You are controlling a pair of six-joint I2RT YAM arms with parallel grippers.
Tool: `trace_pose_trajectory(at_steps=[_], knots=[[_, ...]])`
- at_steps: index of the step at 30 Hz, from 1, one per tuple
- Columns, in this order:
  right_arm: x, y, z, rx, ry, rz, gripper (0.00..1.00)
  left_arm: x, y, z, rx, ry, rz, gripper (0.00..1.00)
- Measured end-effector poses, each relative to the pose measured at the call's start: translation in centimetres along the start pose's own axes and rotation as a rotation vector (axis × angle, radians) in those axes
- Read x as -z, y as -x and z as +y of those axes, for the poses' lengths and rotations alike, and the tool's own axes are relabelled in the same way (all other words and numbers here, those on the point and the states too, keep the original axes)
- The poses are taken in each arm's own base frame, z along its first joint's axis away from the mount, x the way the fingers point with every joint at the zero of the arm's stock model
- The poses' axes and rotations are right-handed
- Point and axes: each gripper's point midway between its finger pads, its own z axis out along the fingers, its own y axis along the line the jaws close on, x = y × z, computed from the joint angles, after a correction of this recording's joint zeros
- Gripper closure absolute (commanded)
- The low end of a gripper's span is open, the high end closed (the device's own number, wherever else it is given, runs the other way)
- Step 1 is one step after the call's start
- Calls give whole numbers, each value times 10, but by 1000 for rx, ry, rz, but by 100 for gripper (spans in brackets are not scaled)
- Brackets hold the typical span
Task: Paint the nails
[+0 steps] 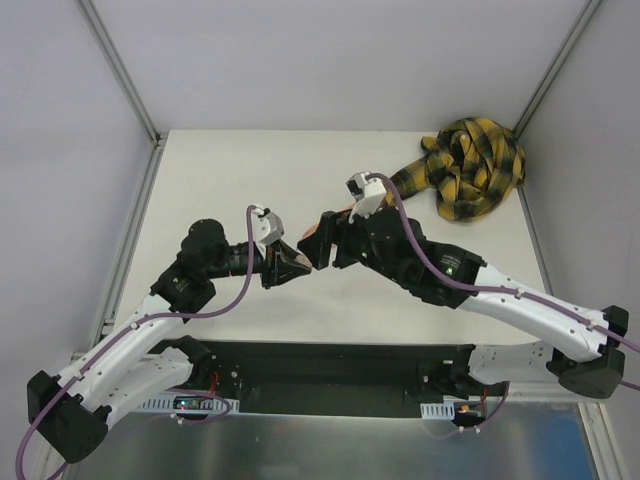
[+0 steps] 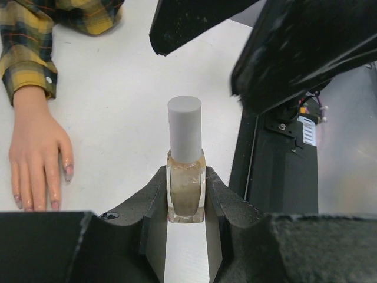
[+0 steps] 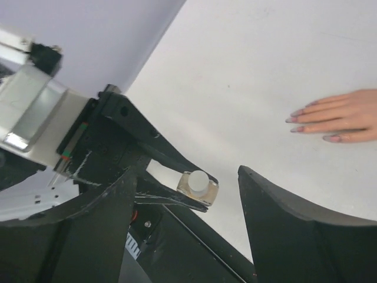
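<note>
My left gripper point(image 1: 298, 264) is shut on a small beige nail-polish bottle point(image 2: 185, 191) with a grey cap point(image 2: 184, 127), held upright above the table. My right gripper point(image 1: 318, 243) is open; its two black fingers point(image 2: 294, 53) stand apart just beyond the cap without touching it. The right wrist view shows the cap point(image 3: 198, 181) between my spread right gripper point(image 3: 189, 170). The peach mannequin hand point(image 2: 36, 156) lies flat on the table, its pale lilac-pink nails point(image 2: 68, 172) showing; they also show in the right wrist view point(image 3: 293, 119). In the top view my right arm hides most of the hand.
The yellow-black plaid sleeve point(image 1: 472, 165) is bunched at the table's back right. A black base plate point(image 1: 320, 375) runs along the near edge. Grey walls enclose the white table point(image 1: 230, 170) on three sides.
</note>
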Motion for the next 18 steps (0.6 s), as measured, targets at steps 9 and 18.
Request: trace_pose_trajectory(at_steps=[9,18], knots=[[-27,-31,-15,18,-141,86,64,2,4,9,-20,64,-16,100],[-29,-38,-10,121,-75,95,100,2,2,3,-19,26,-8,100]])
